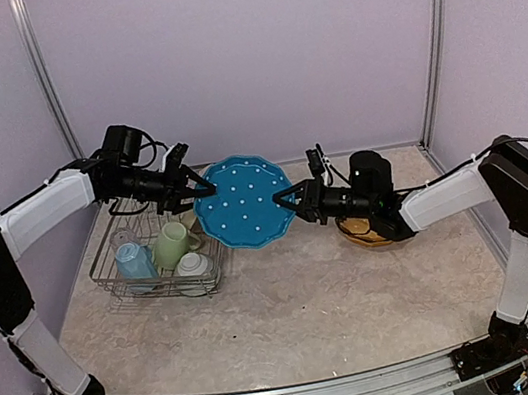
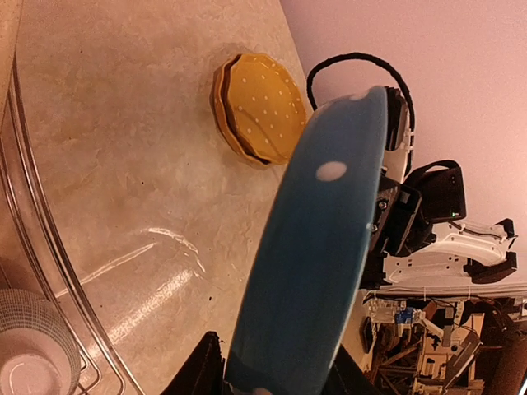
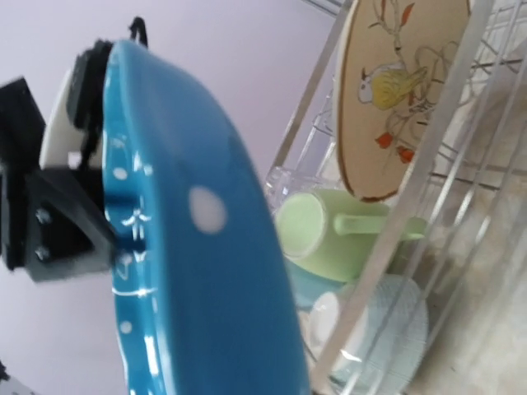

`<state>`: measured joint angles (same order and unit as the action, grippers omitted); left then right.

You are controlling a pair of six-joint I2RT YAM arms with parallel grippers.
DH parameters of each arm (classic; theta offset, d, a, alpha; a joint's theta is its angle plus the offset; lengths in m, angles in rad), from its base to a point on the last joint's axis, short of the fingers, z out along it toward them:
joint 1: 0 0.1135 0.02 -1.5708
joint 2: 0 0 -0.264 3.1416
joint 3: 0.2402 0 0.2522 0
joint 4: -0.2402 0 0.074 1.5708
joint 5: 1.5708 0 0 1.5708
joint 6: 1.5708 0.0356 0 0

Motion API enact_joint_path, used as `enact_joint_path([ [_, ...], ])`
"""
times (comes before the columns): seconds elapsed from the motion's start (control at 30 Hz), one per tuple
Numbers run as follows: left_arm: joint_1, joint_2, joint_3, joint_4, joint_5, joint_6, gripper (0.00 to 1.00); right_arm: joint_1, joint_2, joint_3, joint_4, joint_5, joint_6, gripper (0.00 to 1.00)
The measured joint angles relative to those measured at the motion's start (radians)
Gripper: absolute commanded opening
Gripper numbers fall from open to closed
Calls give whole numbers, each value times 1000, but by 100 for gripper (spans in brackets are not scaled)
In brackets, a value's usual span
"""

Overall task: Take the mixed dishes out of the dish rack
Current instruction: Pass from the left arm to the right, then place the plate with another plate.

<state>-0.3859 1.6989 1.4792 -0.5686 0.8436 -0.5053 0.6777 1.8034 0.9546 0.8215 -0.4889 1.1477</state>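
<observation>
**Blue plate held in mid-air between the two arms**

The blue white-dotted scalloped plate [image 1: 244, 201] is held above the table. It is clear of the silver wire dish rack [image 1: 105, 277], between the rack and the stack of yellow dotted plates [image 2: 262, 107] lying on the mottled beige tabletop [image 1: 292, 304]. We see the left gripper [image 1: 203, 184] opening at the plate's left rim, its dark fingers on either side of it in the left wrist view. The right gripper [image 1: 288, 201] meets the opposite rim; we cannot tell whether its fingers pinch the rim or only straddle it. In the rack we find a light green mug [image 1: 175, 243], a light blue cup [image 1: 135, 262], a small white cup [image 1: 192, 264] and a cream bird-painted plate [image 3: 403, 90].

We judge this to be a hand-over. The main hazard is the left gripper letting go before the right has a firm pinch. Held only by a thin glazed rim, the plate could pivot, slip and drop to the table. If both arms pull while clamped, the rim could be wrenched from one grip.
</observation>
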Motion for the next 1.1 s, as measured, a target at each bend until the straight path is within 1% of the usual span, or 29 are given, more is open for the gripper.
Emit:
enact_joint_path([
  [0.1,23,-6,0,17,24,-8,63,-14,-17,-39,-11,-4,-20,0],
  [0.13,31,-12,-1,24,28,-8,66,-20,-21,-53,-19,-4,-26,0],
  [0.2,44,-34,-6,33,32,-8,70,-41,-34,-88,-56,-1,-39,0],
  [0.27,53,-59,-8,38,31,-2,71,-63,-50,-118,-86,3,-52,0],
  [0.43,55,-108,-8,37,6,21,72,-147,-171,-207,-208,19,-106,0],
  [0.57,55,-126,-8,35,-27,44,71,-257,-325,-261,-360,37,-172,0],
  [0.67,55,-128,-8,27,-46,54,71,-360,-443,-270,-513,61,-239,0],
  [0.8,55,-130,-8,19,-57,61,70,-485,-557,-270,-701,110,-309,0],
  [0.97,55,-130,-8,17,-64,62,70,-600,-601,-282,-813,151,-319,0],
  [1.1,55,-130,-8,13,-69,65,70,-617,-549,-281,-827,152,-300,0],
])
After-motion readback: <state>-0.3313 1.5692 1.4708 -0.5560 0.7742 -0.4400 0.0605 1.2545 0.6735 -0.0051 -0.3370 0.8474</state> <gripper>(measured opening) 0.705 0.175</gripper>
